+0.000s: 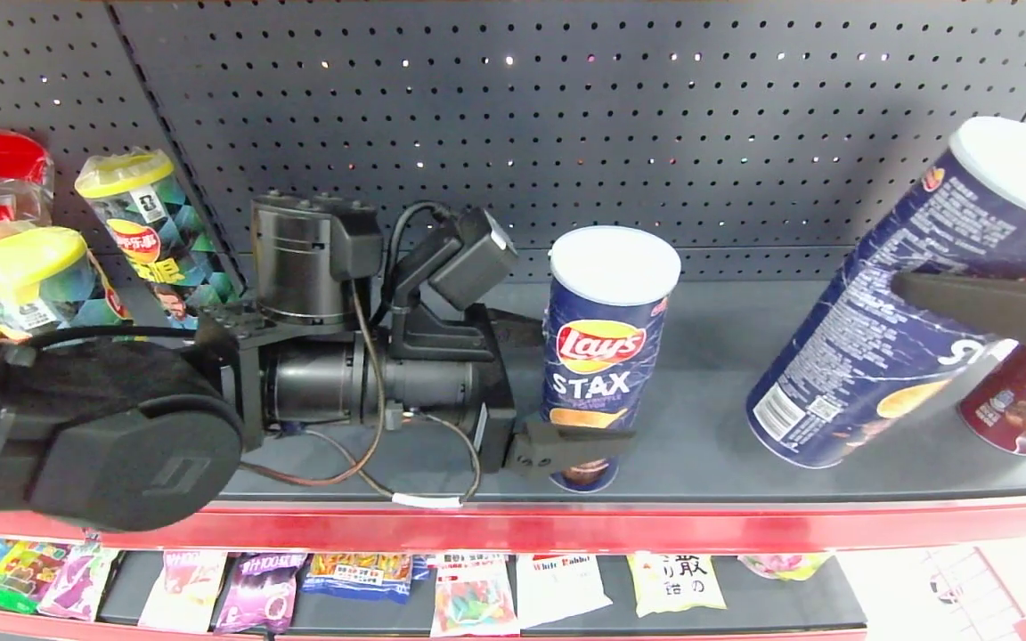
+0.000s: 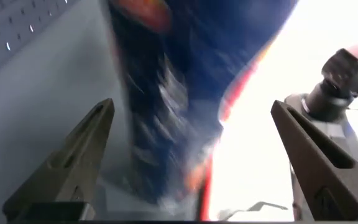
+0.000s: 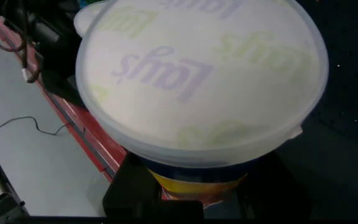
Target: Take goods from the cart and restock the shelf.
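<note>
The move turns on the tilted can [image 1: 869, 312] in the right gripper [image 1: 932, 294]. Its long axis leans steeply, with the white lid [image 3: 197, 81] up and off to the robot's right. Its base sits low at the deck of the shelf [image 1: 709, 445], seemingly touching on one edge only. One dark finger lies pressed across its side, and a can at that lean would not stand unaided, so I judge the right gripper to be clenched on it. To stand the can up, the top must swing back over the base towards the robot's left. There, bare deck separates it from the upright can [image 1: 611, 356]. On the other side, a red can [image 1: 1021, 401] stands just beside the tilted one. The left gripper [image 1: 598, 436] reaches in along the shelf from the left and straddles the upright can low down. Its fingers are spread wide with a gap on each side, so it is released. That can stands on its own near the front edge of the shelf. Both blue cans are lidded, so their contents are hidden. Further left, yellow-lidded tubs [image 1: 126, 223] stand against the pegboard [image 1: 566, 107]. Snack packets [image 1: 477, 588] line the lower shelf [image 1: 798, 605].
</note>
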Available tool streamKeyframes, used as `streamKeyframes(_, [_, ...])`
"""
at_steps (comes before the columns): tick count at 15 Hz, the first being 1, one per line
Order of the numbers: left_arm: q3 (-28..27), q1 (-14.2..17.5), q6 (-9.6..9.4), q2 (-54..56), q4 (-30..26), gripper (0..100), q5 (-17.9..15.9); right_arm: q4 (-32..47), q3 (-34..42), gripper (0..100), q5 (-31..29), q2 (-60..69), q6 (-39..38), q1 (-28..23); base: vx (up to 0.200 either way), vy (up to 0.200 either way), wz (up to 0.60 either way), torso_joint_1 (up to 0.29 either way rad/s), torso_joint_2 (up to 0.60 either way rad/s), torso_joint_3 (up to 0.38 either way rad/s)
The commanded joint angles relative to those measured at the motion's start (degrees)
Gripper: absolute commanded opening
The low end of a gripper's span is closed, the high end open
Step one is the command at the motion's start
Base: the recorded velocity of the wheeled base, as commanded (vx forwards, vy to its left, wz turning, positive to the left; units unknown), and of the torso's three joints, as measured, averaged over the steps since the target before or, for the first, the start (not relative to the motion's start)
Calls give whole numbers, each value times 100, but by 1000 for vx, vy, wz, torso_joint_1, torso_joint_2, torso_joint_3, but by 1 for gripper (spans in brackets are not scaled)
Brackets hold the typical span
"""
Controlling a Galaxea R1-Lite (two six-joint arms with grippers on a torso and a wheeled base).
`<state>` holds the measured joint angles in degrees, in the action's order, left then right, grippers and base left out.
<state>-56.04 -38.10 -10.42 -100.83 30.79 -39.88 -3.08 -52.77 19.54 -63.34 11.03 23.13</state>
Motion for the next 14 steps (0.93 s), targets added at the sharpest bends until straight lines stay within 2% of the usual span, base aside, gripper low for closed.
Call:
streamKeyframes(1, [585, 39, 5, 626, 6, 100, 59, -8, -339, 0, 32, -671, -13, 25, 0, 0, 0, 0, 0, 0])
streamKeyframes(2, [744, 74, 5, 766, 6, 100, 76, -8, -453, 0, 32, -838, -22, 25, 0, 0, 0, 0, 0, 0])
streamKeyframes(4, [1429, 285, 5, 1355, 6, 100, 270, -34, -752, 0, 41, -1347, -13, 34, 0, 0, 0, 0, 0, 0])
streamKeyframes(7, [2150, 496, 14, 2014, 6, 100, 358, -773, -857, 0, 23, -1980, -22, 17, 0, 0, 0, 0, 0, 0])
streamKeyframes(8, [2361, 593, 75, 2296, -3, 100, 375, -1080, -857, 0, 23, -2218, -31, 25, 0, 0, 0, 0, 0, 0])
streamKeyframes(10, [2545, 610, 374, 2665, -12, 100, 736, -1107, -989, 0, 23, -2499, -31, 78, 0, 0, 0, 0, 0, 0])
streamKeyframes(11, [2572, 610, 436, 2770, -21, 100, 990, -1107, -1077, 0, 23, -2595, -31, 140, 0, 0, 0, 0, 0, 0])
streamKeyframes(12, [2668, 610, 612, 2955, -38, 100, 1562, -1107, -1262, 0, 23, -2780, -57, 210, 0, 0, 0, 0, 0, 0])
streamKeyframes(13, [2756, 610, 700, 3060, -38, 100, 1738, -1107, -1367, 0, 23, -2877, -75, 289, 0, 0, 0, 0, 0, 0])
streamKeyframes(14, [2879, 610, 875, 3210, -38, 100, 1799, -1107, -1596, 0, 23, -3061, -145, 377, 0, 0, 0, 0, 0, 0])
